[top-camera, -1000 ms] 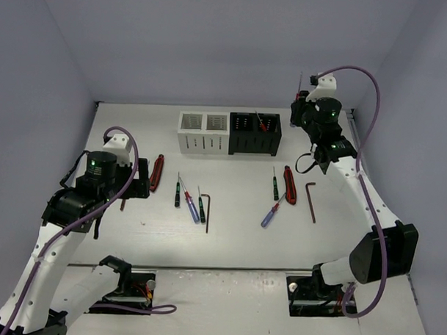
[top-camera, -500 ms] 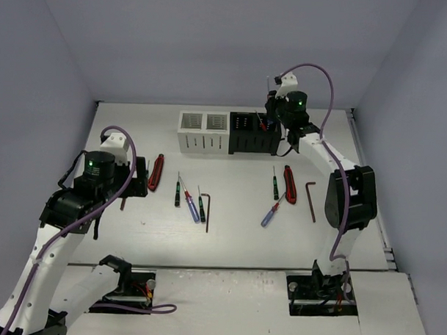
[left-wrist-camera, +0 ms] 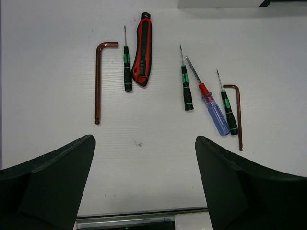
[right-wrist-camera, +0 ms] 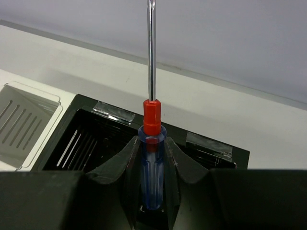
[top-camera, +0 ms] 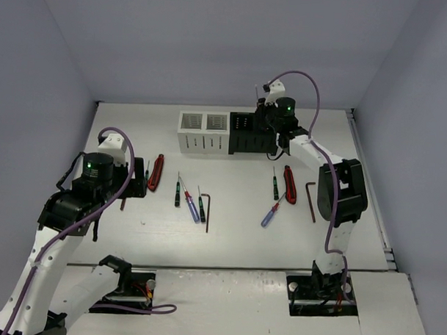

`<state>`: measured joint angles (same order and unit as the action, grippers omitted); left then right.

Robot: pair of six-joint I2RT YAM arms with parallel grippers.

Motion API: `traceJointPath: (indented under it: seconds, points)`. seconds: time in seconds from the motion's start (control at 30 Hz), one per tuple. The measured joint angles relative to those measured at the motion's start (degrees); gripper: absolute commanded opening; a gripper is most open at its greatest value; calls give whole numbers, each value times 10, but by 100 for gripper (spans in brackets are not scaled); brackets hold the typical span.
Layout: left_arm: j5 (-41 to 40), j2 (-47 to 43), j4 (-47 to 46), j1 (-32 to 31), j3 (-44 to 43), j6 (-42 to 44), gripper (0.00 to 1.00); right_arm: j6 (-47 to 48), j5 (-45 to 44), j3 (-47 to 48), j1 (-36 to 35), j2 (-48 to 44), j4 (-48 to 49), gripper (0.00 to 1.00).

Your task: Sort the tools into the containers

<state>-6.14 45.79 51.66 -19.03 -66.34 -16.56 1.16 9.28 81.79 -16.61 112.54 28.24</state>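
Above black box, blue screwdriver gripped upright inside right pincer

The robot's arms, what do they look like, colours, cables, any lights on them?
The left arm and right arm are white links joined by black cylindrical housings, each with a small green light and a looping purple cable. The left gripper and right gripper have matte black, wedge-shaped fingers.

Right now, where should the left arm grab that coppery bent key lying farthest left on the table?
Probably mid-way along the long leg of the hex key, from straight above, fingers astride it: it lies flat, and the nearest green screwdriver sits apart.
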Motion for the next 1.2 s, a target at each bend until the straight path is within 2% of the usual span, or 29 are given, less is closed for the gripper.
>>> traceJointPath:
  seconds: [0.27, 0.43, 0.63, 0.83, 1.0, 1.03, 1.2]
  points:
    - [-1, -6, 3, 0, 3, 0, 82, 0, -4, -31, -2, 2, 14, 21]
    - [-1, -6, 5, 0, 4, 2, 82, -4, -13, -59, -3, -10, 24, 44]
    - [-1, -6, 5, 0, 4, 8, 82, -15, -36, -83, -10, -59, -5, 53]
    - [-1, -7, 8, 0, 0, 9, 82, -58, -104, -90, -27, -163, -70, 54]
    - [0, -8, 11, 0, -12, 8, 82, -144, -182, -129, -33, -287, -159, 62]
    - [0, -9, 12, 0, -13, 7, 82, -168, -196, -144, -33, -311, -178, 66]
    - [5, -11, 17, -4, -13, 2, 82, -283, -236, -257, -37, -407, -301, 70]
